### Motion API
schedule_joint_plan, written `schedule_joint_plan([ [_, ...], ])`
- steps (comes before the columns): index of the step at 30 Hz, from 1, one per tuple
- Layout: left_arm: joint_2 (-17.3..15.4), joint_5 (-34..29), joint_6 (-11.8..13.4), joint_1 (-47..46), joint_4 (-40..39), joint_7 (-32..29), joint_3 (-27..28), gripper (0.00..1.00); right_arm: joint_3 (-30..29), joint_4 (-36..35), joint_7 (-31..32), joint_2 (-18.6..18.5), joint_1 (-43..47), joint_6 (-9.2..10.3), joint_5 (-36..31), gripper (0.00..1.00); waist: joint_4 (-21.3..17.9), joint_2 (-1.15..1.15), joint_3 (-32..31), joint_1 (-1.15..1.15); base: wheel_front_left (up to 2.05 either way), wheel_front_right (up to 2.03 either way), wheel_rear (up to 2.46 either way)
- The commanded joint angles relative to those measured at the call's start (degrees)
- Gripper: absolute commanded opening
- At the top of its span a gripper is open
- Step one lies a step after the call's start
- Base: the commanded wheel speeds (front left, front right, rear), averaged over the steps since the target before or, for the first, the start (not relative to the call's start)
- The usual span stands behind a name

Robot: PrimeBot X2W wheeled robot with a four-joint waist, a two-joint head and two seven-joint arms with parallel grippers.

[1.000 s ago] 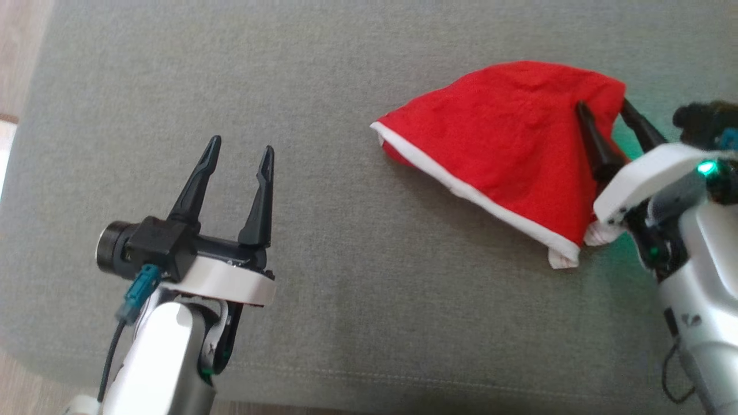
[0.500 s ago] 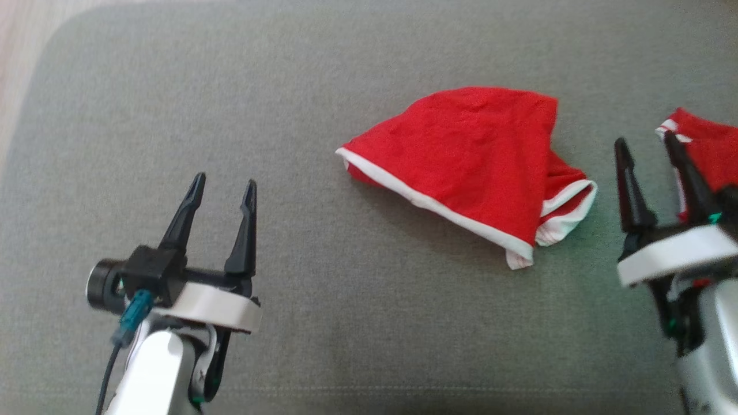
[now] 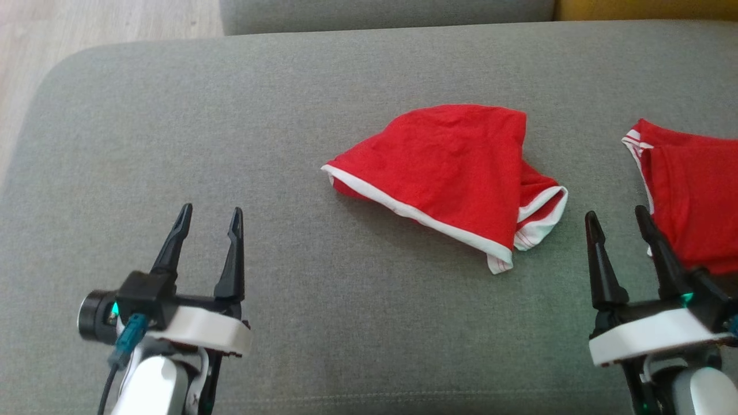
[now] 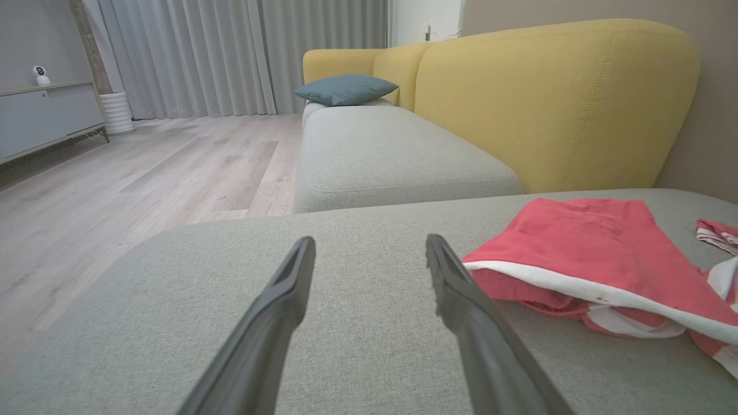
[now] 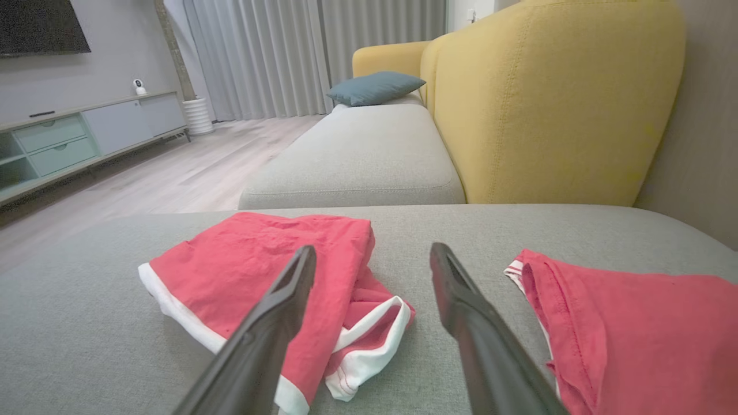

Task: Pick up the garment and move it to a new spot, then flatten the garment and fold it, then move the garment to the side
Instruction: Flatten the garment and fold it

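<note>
Pulled back from the garment point(image 3: 455, 167), the right gripper point(image 3: 616, 212) now hangs clear of it, fingers spread wide and holding nothing. Red with white trim and folded over itself, the garment lies on the grey cushion point(image 3: 288, 115), ahead of those fingertips and off to their left, not touching them. Another red cloth point(image 3: 692, 202) sits just beside the right-hand finger. Well left of the garment, the left gripper point(image 3: 211, 208) hovers with fingers parted, empty too.
</note>
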State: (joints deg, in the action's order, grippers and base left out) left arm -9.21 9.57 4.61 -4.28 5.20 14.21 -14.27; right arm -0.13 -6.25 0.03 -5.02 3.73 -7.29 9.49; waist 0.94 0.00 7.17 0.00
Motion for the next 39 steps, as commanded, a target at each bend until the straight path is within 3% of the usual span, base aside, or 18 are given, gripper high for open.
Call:
schedule_joint_plan([
  [1, -1.3, -0.2, 0.4, -1.2, -2.2, 0.2, 2.1, 1.00, 1.1, -2.5, 0.2, -0.1, -0.8, -0.20, -0.4, 1.00, -0.1, 0.00, 0.0, 0.00, 0.00, 0.00, 0.00],
  [18, -1.7, 0.3, 0.8, -1.7, -2.6, -0.1, 1.4, 1.00, 2.6, -2.6, 2.7, 0.7, 0.4, -0.20, -0.2, 1.00, 0.2, 0.00, 0.5, 0.00, 0.00, 0.00, 0.00],
  [26, -1.5, 0.5, 0.9, -2.8, -2.8, 0.1, 0.9, 1.00, 7.5, 7.2, 4.5, 1.0, 0.7, -0.20, 0.8, 1.00, 0.9, 0.00, 2.3, 0.00, 0.00, 0.00, 0.00],
  [39, -1.0, 0.7, 0.5, -5.2, -2.2, 0.4, 0.1, 1.00, 10.5, 22.9, 0.9, 1.6, -9.5, -0.20, 1.4, 1.00, 2.3, 0.00, 4.9, 0.00, 0.00, 0.00, 0.00],
])
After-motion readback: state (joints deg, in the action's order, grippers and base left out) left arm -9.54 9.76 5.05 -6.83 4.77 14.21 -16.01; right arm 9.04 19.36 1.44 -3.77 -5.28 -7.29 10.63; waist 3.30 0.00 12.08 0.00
